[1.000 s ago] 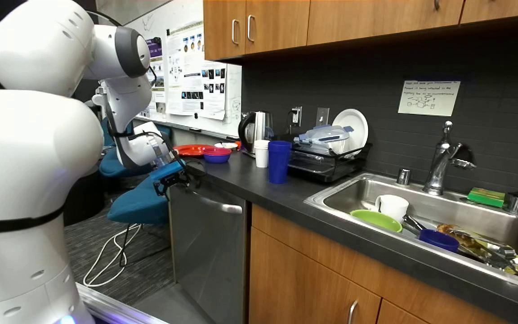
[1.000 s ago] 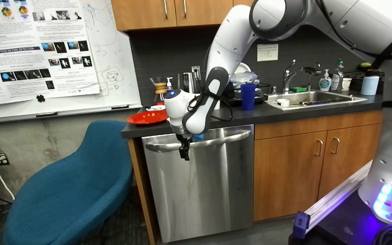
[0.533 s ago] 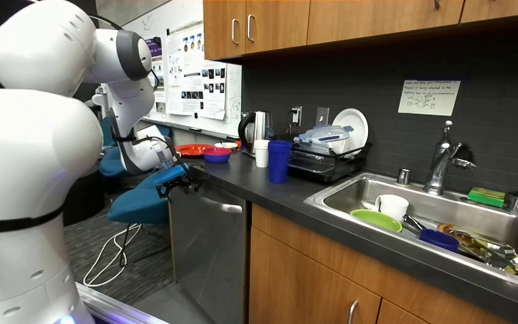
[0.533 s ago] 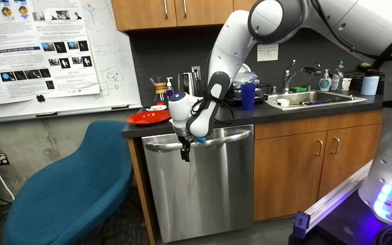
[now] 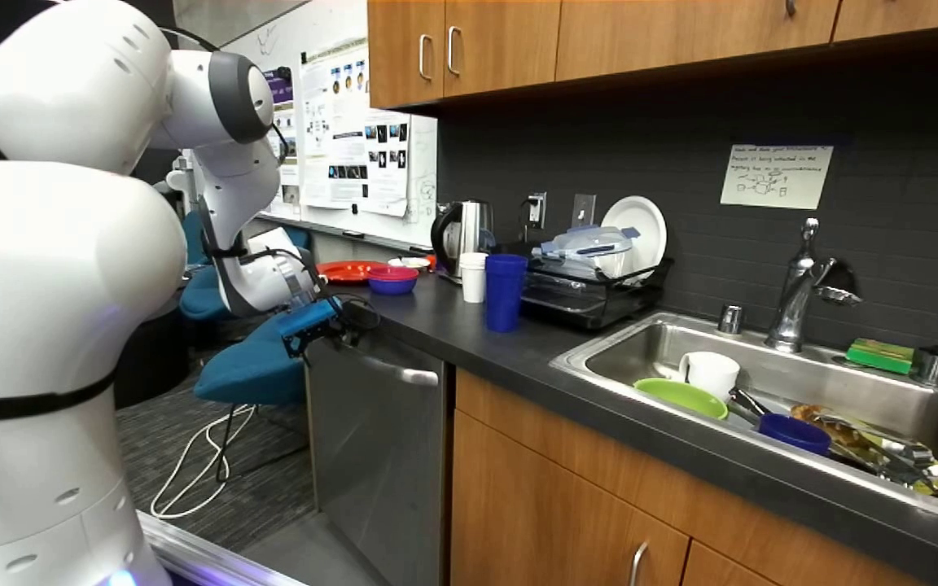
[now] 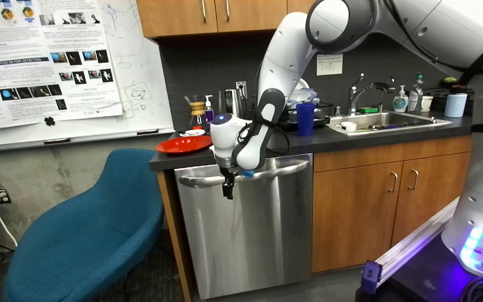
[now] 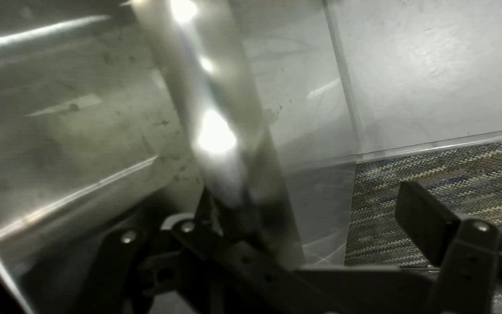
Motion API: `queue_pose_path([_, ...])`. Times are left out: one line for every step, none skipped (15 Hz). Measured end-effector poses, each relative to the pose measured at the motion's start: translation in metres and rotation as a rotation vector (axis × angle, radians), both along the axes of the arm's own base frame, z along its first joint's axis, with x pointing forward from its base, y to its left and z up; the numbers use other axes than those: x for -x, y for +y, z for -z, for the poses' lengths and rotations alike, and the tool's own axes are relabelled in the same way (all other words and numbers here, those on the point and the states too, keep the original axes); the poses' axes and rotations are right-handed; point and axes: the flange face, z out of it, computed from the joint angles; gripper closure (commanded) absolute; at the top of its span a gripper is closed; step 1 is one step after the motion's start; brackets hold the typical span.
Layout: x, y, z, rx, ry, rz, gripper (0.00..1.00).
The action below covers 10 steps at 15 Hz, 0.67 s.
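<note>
My black gripper (image 6: 227, 191) hangs fingers-down in front of the stainless dishwasher (image 6: 258, 235), by its curved bar handle (image 6: 279, 171). In the wrist view the gripper (image 7: 316, 203) stands open, its fingers wide apart. There, the shiny handle (image 7: 216, 131) runs down from the top to the left finger, which is dark and partly lost against it. Contact between them cannot be made out. The right finger (image 7: 425, 218) stands well clear of the bar, over patterned carpet. In an exterior view the gripper (image 5: 298, 346) is seen beside the dishwasher's handle (image 5: 412, 376), below the counter edge.
Above the dishwasher, the dark counter (image 6: 287, 145) bears a red plate (image 6: 183, 144) and a tall blue cup (image 6: 305, 119). A teal chair (image 6: 94, 226) stands left of it. Dishes lie in the sink (image 5: 591, 370). A loose cable loops off the wrist.
Over the last second my wrist has shifted slightly right and down in an exterior view and turned a little more upright. The dishwasher and the counter items have stayed put.
</note>
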Motion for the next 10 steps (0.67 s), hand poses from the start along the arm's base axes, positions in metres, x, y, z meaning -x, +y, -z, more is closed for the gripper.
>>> queue_pose_path([0.0005, -0.0006, -0.0001, -0.007, -0.005, 0.001, 0.00])
queue_pose_path([0.0012, -0.0010, -0.0003, -0.016, -0.012, 0.002, 0.00])
queue_pose_path([0.0019, -0.0014, -0.0004, -0.025, -0.018, 0.004, 0.00])
queue_pose_path([0.0028, -0.0016, -0.0006, -0.034, -0.024, 0.004, 0.00])
queue_pose_path([0.0036, -0.0018, -0.0009, -0.042, -0.029, 0.004, 0.00])
queue_pose_path([0.0044, -0.0023, -0.0012, -0.050, -0.034, 0.004, 0.00])
queue_pose_path([0.0050, -0.0025, -0.0015, -0.059, -0.039, 0.006, 0.00])
queue_pose_path([0.0060, -0.0026, -0.0020, -0.067, -0.043, 0.007, 0.00])
queue_pose_path([0.0068, -0.0030, -0.0025, -0.075, -0.046, 0.008, 0.00])
queue_pose_path([0.0079, -0.0031, -0.0032, -0.083, -0.048, 0.011, 0.00])
